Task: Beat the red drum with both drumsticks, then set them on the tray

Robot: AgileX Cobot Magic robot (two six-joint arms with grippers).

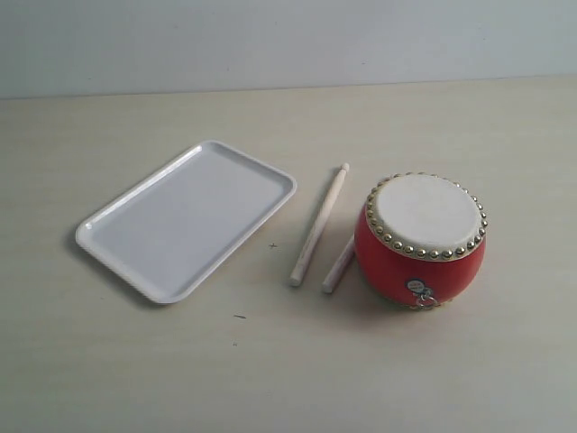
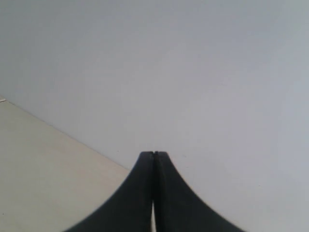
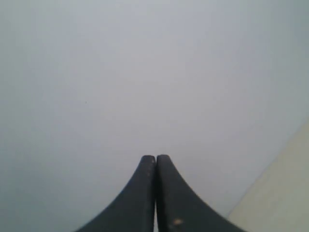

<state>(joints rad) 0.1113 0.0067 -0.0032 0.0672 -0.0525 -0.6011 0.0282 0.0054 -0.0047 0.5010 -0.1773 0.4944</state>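
Observation:
The red drum stands upright on the table at the right in the exterior view, its cream skin ringed with gold studs. Two pale drumsticks lie just left of it: one lies free, the other rests against the drum's base, partly hidden by it. The white tray lies further left with nothing in it. Neither arm shows in the exterior view. My left gripper is shut with nothing between its black fingers, facing a pale wall. My right gripper is shut and holds nothing as well.
The beige table top spreads around the objects, with small dark specks in front of the tray. A pale wall rises behind the table's far edge. Each wrist view catches a corner of the table.

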